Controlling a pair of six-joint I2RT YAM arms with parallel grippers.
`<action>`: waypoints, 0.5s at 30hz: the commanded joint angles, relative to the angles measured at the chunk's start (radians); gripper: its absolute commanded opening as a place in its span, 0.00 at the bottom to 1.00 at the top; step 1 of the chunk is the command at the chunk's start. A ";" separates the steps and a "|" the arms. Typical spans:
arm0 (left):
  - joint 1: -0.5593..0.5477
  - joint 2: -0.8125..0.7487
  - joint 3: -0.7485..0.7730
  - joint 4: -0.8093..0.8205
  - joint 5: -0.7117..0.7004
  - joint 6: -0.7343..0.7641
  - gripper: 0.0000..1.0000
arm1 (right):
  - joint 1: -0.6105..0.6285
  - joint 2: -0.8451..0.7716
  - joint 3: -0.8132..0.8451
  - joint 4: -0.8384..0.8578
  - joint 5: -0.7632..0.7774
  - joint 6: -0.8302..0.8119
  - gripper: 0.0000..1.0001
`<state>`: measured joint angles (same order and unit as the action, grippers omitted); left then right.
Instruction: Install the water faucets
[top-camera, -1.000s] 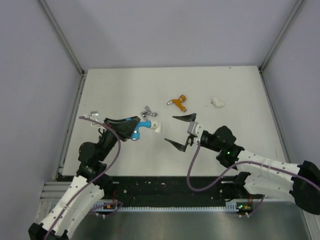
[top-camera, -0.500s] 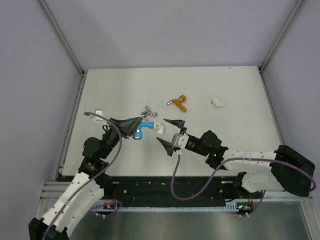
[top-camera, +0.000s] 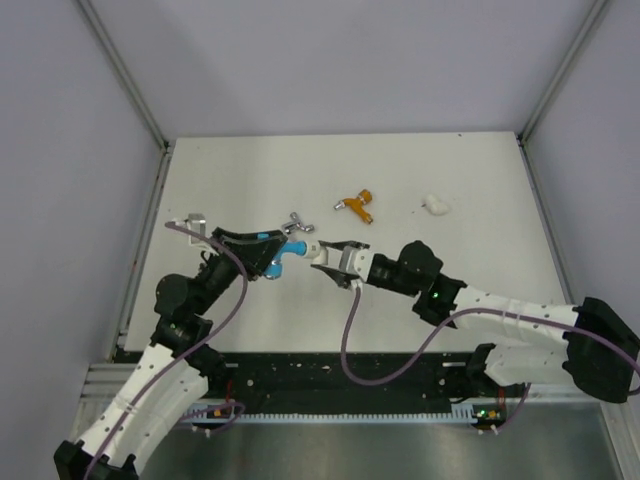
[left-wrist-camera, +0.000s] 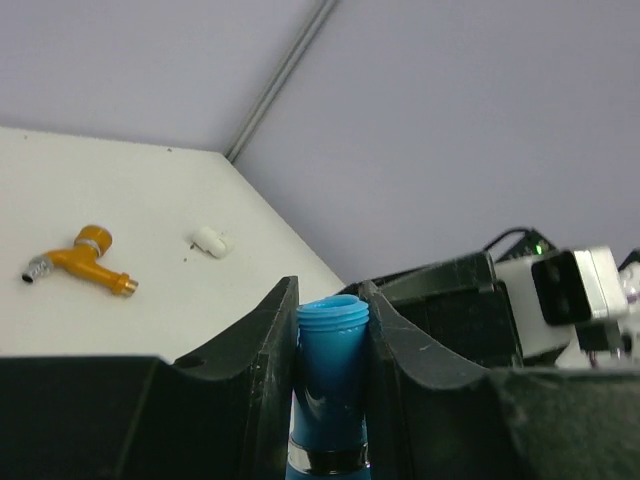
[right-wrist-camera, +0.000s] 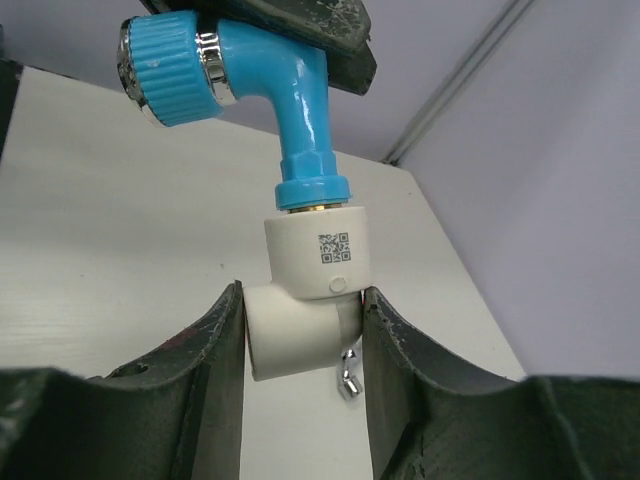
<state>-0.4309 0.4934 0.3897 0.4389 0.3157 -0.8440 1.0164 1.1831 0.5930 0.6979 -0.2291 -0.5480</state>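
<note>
The blue water faucet (top-camera: 290, 250) hangs above the table, with my left gripper (top-camera: 270, 252) shut on its body; its threaded end (left-wrist-camera: 333, 318) shows between the black fingers (left-wrist-camera: 262, 345). A white elbow fitting (right-wrist-camera: 295, 335) is joined to the blue faucet's (right-wrist-camera: 300, 110) lower end. My right gripper (right-wrist-camera: 300, 293) is shut on that elbow (top-camera: 318, 254), both fingers against its sides. The silver faucet (top-camera: 298, 222) lies just behind them on the table. The orange faucet (top-camera: 355, 206) lies farther back.
A second white elbow fitting (top-camera: 435, 205) lies on the table at the back right, right of the orange faucet (left-wrist-camera: 80, 265). The white table (top-camera: 240, 170) is bordered by grey walls and a metal rail (top-camera: 140, 260) along its left side.
My right gripper moved left to the white elbow under the blue faucet and shut on it from wide open. The left gripper kept its hold and barely shifted.
</note>
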 joint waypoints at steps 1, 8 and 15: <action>-0.006 -0.013 0.064 0.136 0.290 0.253 0.00 | -0.096 -0.050 0.165 -0.254 -0.302 0.208 0.13; -0.006 -0.018 0.029 0.330 0.572 0.283 0.00 | -0.254 0.004 0.296 -0.411 -0.679 0.476 0.17; -0.006 -0.042 0.005 0.261 0.343 0.240 0.00 | -0.254 -0.083 0.243 -0.385 -0.471 0.419 0.81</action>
<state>-0.4255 0.4793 0.4038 0.6659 0.7166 -0.5571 0.7818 1.1694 0.8539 0.2687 -0.8589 -0.1154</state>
